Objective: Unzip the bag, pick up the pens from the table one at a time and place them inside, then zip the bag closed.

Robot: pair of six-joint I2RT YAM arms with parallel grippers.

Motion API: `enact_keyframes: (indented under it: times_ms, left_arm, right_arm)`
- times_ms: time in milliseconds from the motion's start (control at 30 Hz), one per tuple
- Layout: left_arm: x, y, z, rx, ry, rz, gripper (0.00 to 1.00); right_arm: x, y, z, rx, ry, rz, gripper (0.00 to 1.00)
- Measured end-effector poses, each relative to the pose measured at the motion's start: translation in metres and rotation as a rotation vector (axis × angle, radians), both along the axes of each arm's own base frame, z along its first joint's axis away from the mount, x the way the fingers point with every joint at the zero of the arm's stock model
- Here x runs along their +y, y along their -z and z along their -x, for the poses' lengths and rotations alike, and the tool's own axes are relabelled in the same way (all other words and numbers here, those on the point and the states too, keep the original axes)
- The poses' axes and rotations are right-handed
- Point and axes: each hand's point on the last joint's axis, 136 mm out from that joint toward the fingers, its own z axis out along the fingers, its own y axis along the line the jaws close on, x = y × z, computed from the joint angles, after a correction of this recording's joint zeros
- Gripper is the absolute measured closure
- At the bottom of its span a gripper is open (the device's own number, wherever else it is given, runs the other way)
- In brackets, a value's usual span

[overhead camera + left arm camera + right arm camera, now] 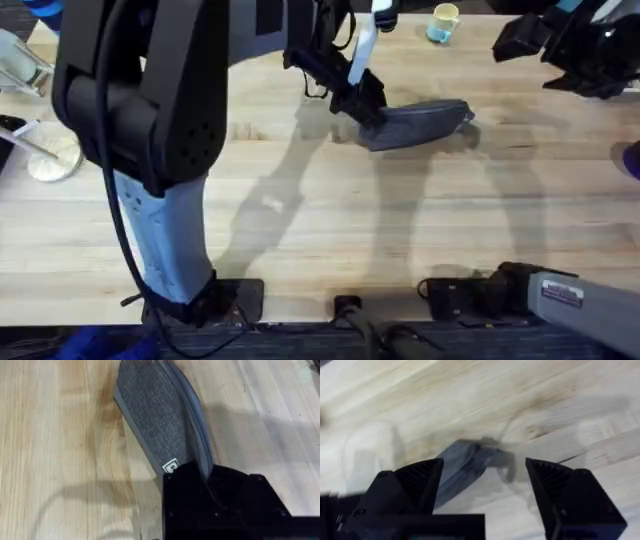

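A: From overhead, your left gripper (368,110) is pinching the near-left end of the bag (420,122), which is lying on the table (330,220) toward twelve o'clock. Your right gripper (590,60) is hovering well apart, out at two o'clock.

B: In the left wrist view, you're clamping the bag (160,420) by its corner, beside the zipper seam (the pull tab itself is hidden).

A: And in the right wrist view, your gripper (485,485) is spread wide and empty, looking down at the bag (465,462).

B: So you're about done holding the bag, I'd judge. Next, you'll be letting go of the bag with the left gripper.
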Motion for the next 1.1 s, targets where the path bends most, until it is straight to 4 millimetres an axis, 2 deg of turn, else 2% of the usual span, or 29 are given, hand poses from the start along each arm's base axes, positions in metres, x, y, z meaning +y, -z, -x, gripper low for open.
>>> enact_keyframes:
  times_ms: [200,233,400,433,700,867,900,967,1100]
  left_arm:
    - [0.0,0.0,0.0,0.0,0.0,0.0,0.949]
    - [0.0,0.0,0.0,0.0,0.0,-0.001,0.866]
    - [0.002,0.0,-0.001,0.005,-0.006,-0.002,0.086]
    - [0.003,0.0,-0.001,0.009,-0.009,-0.003,0.033]
    - [0.003,0.0,-0.006,-0.014,-0.015,0.001,0.006]
    - [0.011,0.009,-0.007,-0.011,-0.033,-0.067,0.005]
    - [0.018,0.011,-0.01,-0.011,-0.073,-0.13,0.005]
    - [0.025,0.001,-0.012,-0.026,-0.116,-0.173,0.005]
    - [0.041,-0.051,-0.014,-0.107,-0.229,-0.215,0.005]
  right_arm:
    - [0.032,-0.025,0.012,-0.053,-0.125,0.045,0.004]
    - [0.035,-0.027,0.013,-0.059,-0.137,0.048,0.004]
    - [0.04,-0.028,0.012,-0.064,-0.161,0.056,0.004]
    - [0.04,-0.028,0.012,-0.064,-0.162,0.058,0.004]
    - [0.039,-0.028,0.012,-0.064,-0.161,0.061,0.004]
    - [0.04,-0.026,0.014,-0.051,-0.163,0.06,0.004]
    - [0.04,-0.023,0.018,-0.03,-0.179,0.069,0.005]
    - [0.04,-0.022,0.021,-0.019,-0.192,0.077,0.005]
    - [0.041,-0.026,0.027,-0.02,-0.214,0.095,0.004]
